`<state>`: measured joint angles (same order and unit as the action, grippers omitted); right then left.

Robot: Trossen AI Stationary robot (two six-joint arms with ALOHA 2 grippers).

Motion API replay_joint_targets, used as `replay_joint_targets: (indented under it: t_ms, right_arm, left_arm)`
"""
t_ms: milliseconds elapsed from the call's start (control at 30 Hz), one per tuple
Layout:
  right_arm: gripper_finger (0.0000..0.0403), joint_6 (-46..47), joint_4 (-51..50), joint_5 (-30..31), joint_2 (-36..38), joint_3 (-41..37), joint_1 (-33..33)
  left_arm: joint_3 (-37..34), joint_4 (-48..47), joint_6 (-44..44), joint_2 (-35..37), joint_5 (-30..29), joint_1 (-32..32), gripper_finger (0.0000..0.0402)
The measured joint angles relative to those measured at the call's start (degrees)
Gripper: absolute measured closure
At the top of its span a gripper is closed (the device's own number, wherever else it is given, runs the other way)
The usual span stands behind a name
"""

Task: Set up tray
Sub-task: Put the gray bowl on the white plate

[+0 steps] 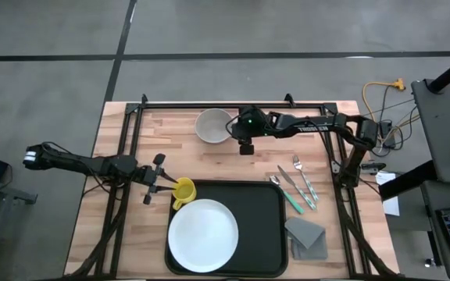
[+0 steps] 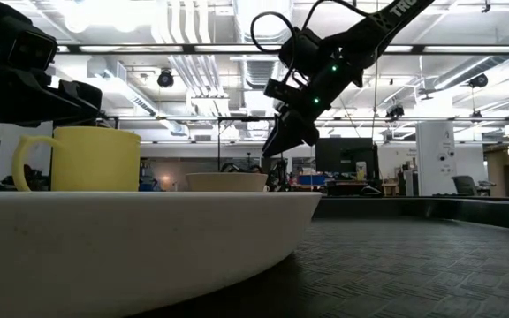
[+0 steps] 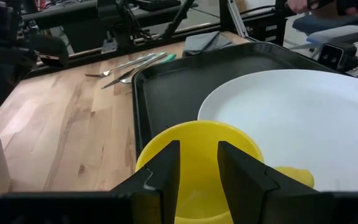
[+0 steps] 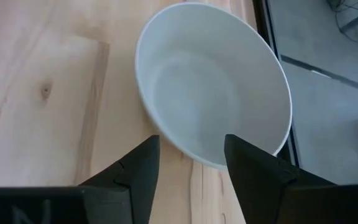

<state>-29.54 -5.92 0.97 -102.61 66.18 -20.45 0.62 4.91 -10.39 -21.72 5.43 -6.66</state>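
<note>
Right gripper (image 4: 188,163) hangs over the near rim of the white bowl (image 4: 213,81) at the far middle of the table (image 1: 131,234), fingers spread, holding nothing. We see the rim line running under the gap between the fingers.

Left gripper (image 3: 197,171) sits at the yellow mug (image 3: 197,162), fingers straddling its wall and part-open around it; we can't tell whether they actually pinch it. The mug stands at the tray's far-left corner, touching or just beside the white plate (image 1: 203,236).

Risks as we read them:
- A descent off the rim line could knock the bowl's wall, sliding or tipping it toward the far edge rail.
- A one-sided rim pinch on a smooth bowl could slip on lift.
- The bowl's path to the tray (image 1: 264,211) passes near the left arm and mug, so there is a collision chance if both move.
- Free tray floor is the right strip; the plate takes most of it.

Containers: bowl empty, mug appears empty, plate bare. The tray holds the plate and the mug. Cutlery (image 1: 295,187) and the grey napkin (image 1: 307,234) lie off the tray, to its right.
</note>
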Motion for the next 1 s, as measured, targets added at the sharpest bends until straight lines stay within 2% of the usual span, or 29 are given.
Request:
replay_joint_targets:
  t_ms: [133, 333, 433, 667, 1000]
  right_arm:
    - [0.0226, 0.0, -3.3, 0.0, -1.5, 3.2, -0.2]
    - [0.022, -2.6, -14.0, 0.3, -8.2, 12.3, -0.4]
    - [0.022, -4.9, -16.0, 0.2, -10.3, 15.0, -0.4]
    - [0.0218, -11.1, -16.6, 0.0, -13.7, 16.1, -0.3]
    - [0.0225, -12.1, -15.8, 0.5, -18.1, 16.9, -0.3]
  left_arm:
    - [0.0, 0.0, 0.0, 0.0, 0.0, 0.0, 0.0307]
    - [0.0, 0.0, 0.0, -0.2, 0.0, 0.0, 0.0307]
    - [0.0, 0.0, 0.0, -0.2, 0.0, 0.0, 0.0307]
    - [0.0, 0.0, 0.0, -0.2, 0.0, 0.0, 0.0307]
    - [0.0, 0.0, 0.0, -0.5, 0.0, 0.0, 0.0307]
